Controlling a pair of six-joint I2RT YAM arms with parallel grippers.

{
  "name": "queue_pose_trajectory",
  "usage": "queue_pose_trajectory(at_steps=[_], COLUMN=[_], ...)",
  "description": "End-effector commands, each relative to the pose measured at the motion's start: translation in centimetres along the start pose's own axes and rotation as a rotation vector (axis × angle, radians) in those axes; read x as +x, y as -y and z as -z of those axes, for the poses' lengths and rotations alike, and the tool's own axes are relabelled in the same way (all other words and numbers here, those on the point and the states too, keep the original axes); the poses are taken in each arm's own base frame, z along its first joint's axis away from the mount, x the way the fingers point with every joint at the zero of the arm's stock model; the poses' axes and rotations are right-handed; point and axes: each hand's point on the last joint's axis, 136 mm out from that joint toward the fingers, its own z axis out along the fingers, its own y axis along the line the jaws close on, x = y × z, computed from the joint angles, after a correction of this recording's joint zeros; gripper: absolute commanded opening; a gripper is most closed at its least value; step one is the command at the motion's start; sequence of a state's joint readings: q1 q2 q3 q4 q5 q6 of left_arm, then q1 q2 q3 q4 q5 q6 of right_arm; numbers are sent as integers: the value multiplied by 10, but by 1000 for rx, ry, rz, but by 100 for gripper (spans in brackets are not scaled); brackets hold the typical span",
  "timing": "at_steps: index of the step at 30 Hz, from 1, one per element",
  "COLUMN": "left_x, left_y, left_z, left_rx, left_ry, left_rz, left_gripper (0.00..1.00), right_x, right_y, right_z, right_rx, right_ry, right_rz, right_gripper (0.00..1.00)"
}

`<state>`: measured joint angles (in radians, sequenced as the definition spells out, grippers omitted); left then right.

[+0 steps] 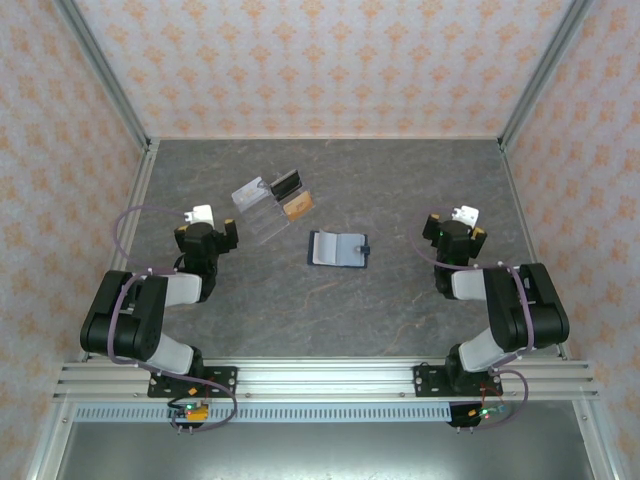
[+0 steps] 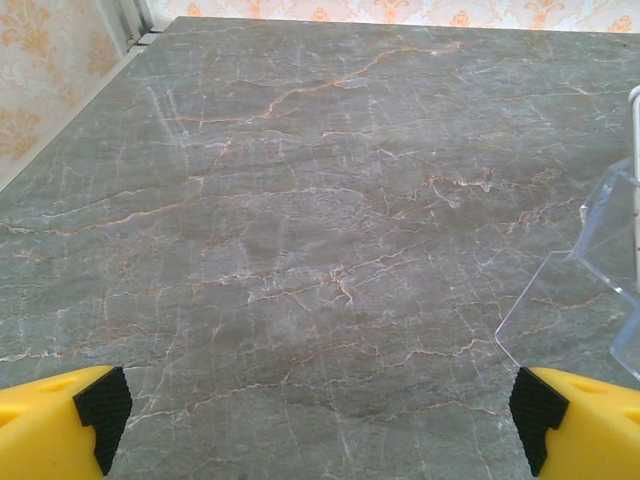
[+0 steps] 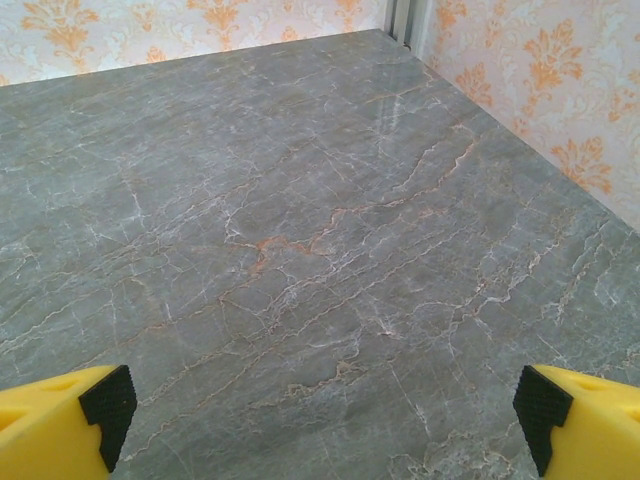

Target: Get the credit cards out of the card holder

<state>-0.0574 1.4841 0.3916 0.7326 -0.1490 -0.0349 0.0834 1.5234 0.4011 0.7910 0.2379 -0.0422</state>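
Jaws of left tool (image 2: 318,412) and right tool (image 3: 324,412) gape wide, empty.

**Top view:** the card holder (image 1: 338,249) is lying open, its pockets showing too small to tell what is sitting in them. The clear stand (image 1: 262,208) is blurring into the bench (image 1: 400,200) (its tiers cannot be counted).

**Left wrist view:** the right edge is cutting off the clear stand (image 2: 590,290); the bottom edge is cropping the left jaws' yellow fingers (image 2: 50,425).

**Right wrist view:** the right jaws' fingers (image 3: 55,425) are being cropped likewise.
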Motion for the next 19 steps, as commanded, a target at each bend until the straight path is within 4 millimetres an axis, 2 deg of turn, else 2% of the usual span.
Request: queue_pose_trajectory(at_steps=[1, 19], left_x=[-15, -14], left_y=[-5, -1], left_z=[-3, -4], left_rx=[-46, -25], left_ry=[49, 38], left_rz=[-8, -20], left_gripper=[100, 100], right_x=[-5, -6], right_y=[-2, -1], right_z=[-1, 0], right_rx=[-11, -13], right_ry=[17, 22], right_rz=[-22, -24], right_gripper=[99, 99])
